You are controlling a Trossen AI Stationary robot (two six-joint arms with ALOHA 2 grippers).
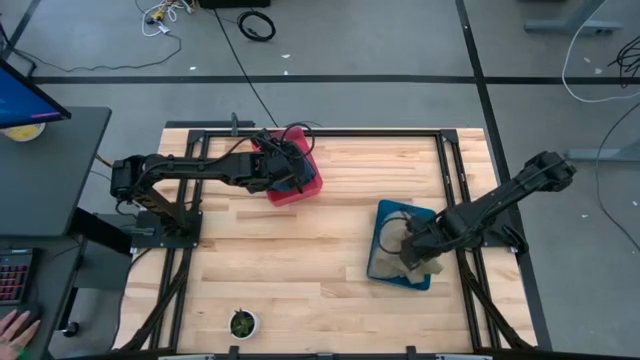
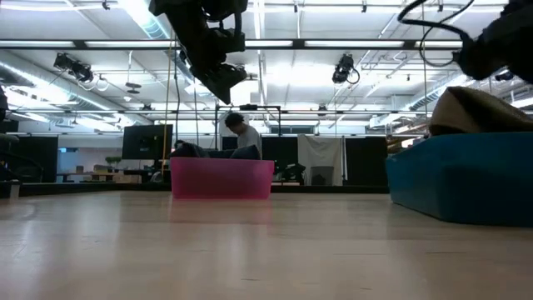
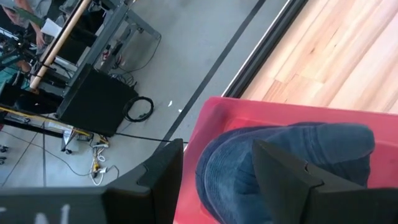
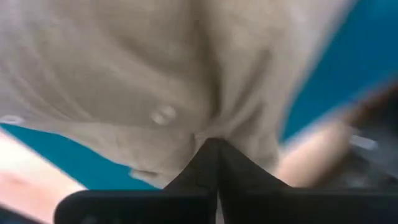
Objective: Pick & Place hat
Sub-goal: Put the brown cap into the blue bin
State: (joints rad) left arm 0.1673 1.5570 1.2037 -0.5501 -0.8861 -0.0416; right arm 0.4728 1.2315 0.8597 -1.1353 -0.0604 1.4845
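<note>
A tan hat (image 1: 422, 262) lies in the blue bin (image 1: 385, 235) on the table's right side; in the low view the tan hat (image 2: 483, 112) humps above the bin's rim (image 2: 458, 154). My right gripper (image 1: 410, 250) is shut on it. A dark blue hat (image 3: 323, 143) sits inside the red bin (image 1: 285, 192) at the far left-centre. My left gripper (image 1: 290, 162) hangs open above that bin, one finger over the blue hat and the other off to its side, raised well clear in the low view (image 2: 218, 58). My right gripper (image 4: 214, 142) pinches a gathered pucker of the tan hat's cloth (image 4: 208, 127) between its two shut fingers, with creases running out from the pinch. It comes from above, slanting from the table's right. The hat is not yet lifted clear.
A small potted plant (image 1: 242, 322) stands near the near edge, left of centre. Bare wood lies between the two bins. A desk with a monitor (image 1: 25, 100) stands left of the table, and a hand (image 1: 15, 325) rests there. A person (image 2: 241, 133) sits far behind.
</note>
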